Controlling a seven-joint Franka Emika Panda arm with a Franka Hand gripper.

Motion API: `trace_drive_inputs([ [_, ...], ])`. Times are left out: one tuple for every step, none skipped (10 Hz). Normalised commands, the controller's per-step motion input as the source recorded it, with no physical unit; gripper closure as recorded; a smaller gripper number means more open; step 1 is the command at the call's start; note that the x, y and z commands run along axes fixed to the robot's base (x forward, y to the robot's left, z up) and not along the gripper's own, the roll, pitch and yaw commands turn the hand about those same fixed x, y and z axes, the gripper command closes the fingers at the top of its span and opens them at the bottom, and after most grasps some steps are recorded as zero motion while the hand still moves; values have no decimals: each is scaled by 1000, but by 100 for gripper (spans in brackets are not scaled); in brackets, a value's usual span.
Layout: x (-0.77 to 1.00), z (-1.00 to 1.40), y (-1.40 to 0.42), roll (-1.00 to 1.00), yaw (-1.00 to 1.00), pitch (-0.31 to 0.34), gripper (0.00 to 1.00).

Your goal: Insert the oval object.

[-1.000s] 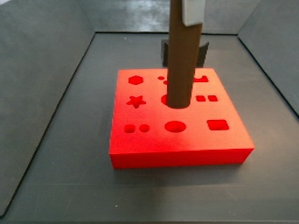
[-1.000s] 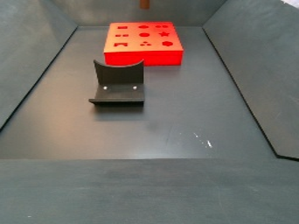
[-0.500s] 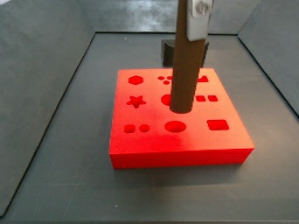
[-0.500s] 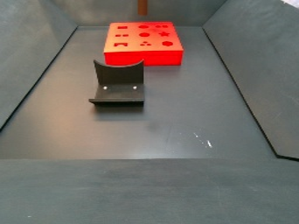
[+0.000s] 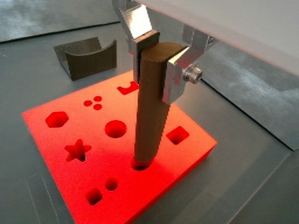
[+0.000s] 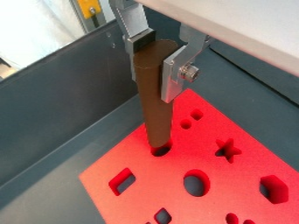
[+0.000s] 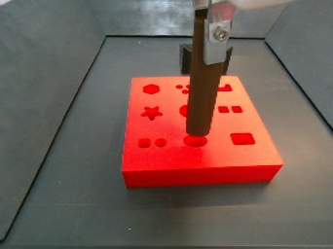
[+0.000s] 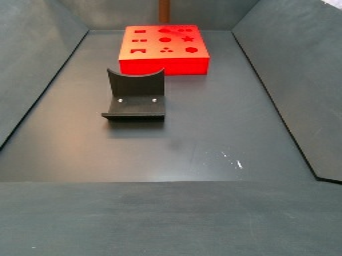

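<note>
The pincer (image 5: 156, 54) is clamped on the upper end of the oval object (image 5: 149, 114), its silver fingers (image 5: 177, 73) flat against the peg's sides; the peg hangs upright over the red block (image 7: 202, 165), and its lower end hovers a little above a hole near one edge of the block's top face, as both wrist views show; the tip has not yet entered the hole; it is still a little above the opening.

To do this step well, I judge the peg must stay plumb to the red block; any lean would jam its rounded sides against the hole's rim; the oval's long axis should match the hole's before pressing, since a slight twist would bind it; descend slowly and straight, and let go only once the peg stands supported by the block.

The fixture (image 8: 134, 96) stands on the surface (image 8: 201, 140) well apart from the red block and plays no part here; the other holes on the block, star (image 5: 77, 150) and round (image 5: 115, 129) among them, lie near the peg's foot and are to be avoided.
</note>
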Motion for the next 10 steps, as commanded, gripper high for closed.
trace_drive_inputs([
  [114, -117, 0, 201, 17, 77, 100],
  [220, -123, 0, 170, 0, 97, 100],
  [297, -129, -11, 140, 0, 84, 100],
  [349, -129, -66, 51, -40, 40, 100],
  [251, -146, 0, 0, 0, 21, 100],
  [31, -71, 0, -13, 0, 0, 100],
  [11, -80, 0, -1, 0, 0, 100],
  [0, 0, 0, 16, 0, 0, 100],
  [0, -34, 0, 26, 0, 3, 100],
  [0, -123, 0, 0, 0, 0, 100],
])
